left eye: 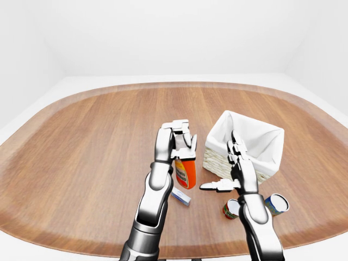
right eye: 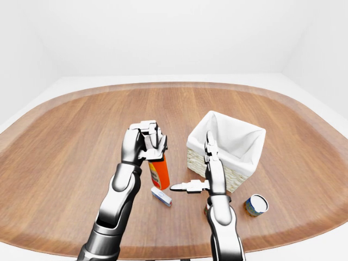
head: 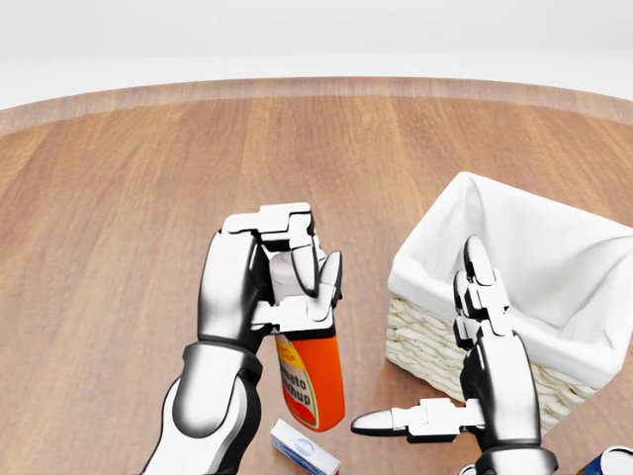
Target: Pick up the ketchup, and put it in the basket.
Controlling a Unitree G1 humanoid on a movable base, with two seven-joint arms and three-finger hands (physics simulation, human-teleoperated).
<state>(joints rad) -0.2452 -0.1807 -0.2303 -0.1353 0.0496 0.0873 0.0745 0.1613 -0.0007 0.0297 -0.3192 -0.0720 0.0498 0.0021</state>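
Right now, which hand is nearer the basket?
Right. The right hand hangs open just beside the basket, overlapping its near wall in the head view. The left hand holds the ketchup farther to the view's left.

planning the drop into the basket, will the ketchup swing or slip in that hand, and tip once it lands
The left hand grips only the top of the ketchup, so the body hanging below may swing a little. It looks rigid and smooth, so some slip is possible. Tall and narrow, it will probably topple onto the cloth lining inside the basket rather than stand.

Woven basket [head: 427,348], glossy wood table [head: 148,178]
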